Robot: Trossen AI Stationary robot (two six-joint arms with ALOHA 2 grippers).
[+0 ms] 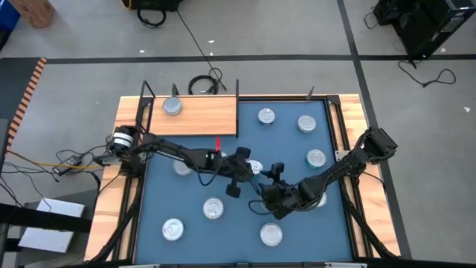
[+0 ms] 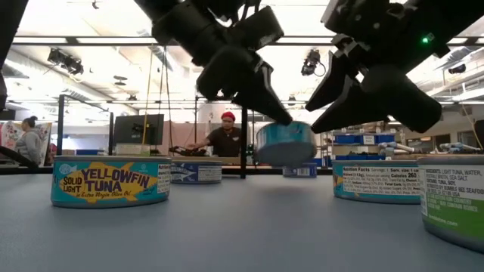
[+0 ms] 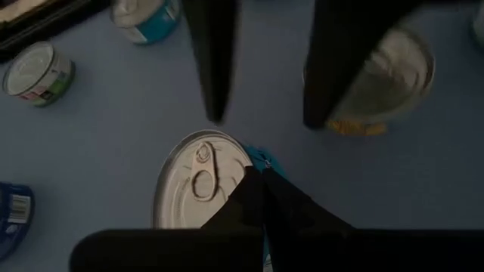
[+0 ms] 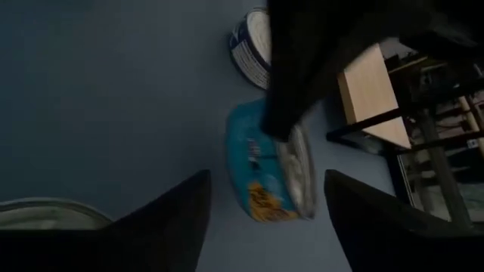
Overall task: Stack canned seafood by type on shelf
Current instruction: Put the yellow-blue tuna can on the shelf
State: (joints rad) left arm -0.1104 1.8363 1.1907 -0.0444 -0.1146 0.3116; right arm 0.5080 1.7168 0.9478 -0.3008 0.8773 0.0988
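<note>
Far left: the shelf (image 1: 208, 119) is sitting at the back-left corner of the table (image 1: 126, 112), and it's carrying one tin (image 1: 172, 106) near its left end. The rest of the board is showing bare.

Centre: the left hand (image 3: 261, 189) is pinching the held tin (image 3: 198, 181) by its rim, fingers closed tight on the wall. The tin is hanging clear of the blue mat (image 1: 238, 238), lid with pull-tab facing the left wrist camera, teal label on the side. A rim pinch is looking thin to us. We're expecting the tin to swing if the arm is moving fast.

Just right of it: the right hand (image 4: 266, 181) is standing wide, one finger either side of the held tin and neither touching it. We're reading this as a hand-over with the left hand carrying.

How we're suggesting to do it:
- Back the right hand straight out and clear the tin before the left arm is travelling.
- Keep the tin level and go slowly to the shelf.
- Check the label against the tin on the shelf. We're not able to read that one from here.
- Same type: centre over it, lower until the lids are touching, then release.

Right side: loose tins (image 1: 306, 123) are lying well apart on the mat.
</note>
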